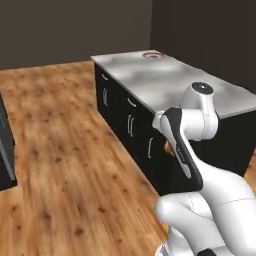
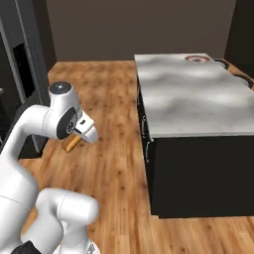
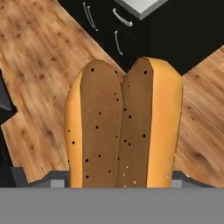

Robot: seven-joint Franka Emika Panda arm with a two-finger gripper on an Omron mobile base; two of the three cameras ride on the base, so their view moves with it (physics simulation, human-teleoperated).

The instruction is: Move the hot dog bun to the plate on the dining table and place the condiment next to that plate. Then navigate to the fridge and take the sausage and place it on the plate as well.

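Between the jaws, the hot dog bun (image 3: 123, 127) sits pinched at its near end, its split face toward the hand camera, carried over the wood floor (image 1: 60, 165). At about one o'clock in the right base view, the patterned plate (image 2: 198, 59) waits on the far end of the dining table (image 2: 193, 99). Likely light and soft, so hold gently across its sides.

Both base views sit behind the arm, looking forward and down at the wood floor (image 1: 65, 150) and the marble surface (image 1: 160, 80), seen from its left and its right. The hand view looks along the claw, very near the hot dog bun (image 3: 122, 131), with the surface's corner beyond
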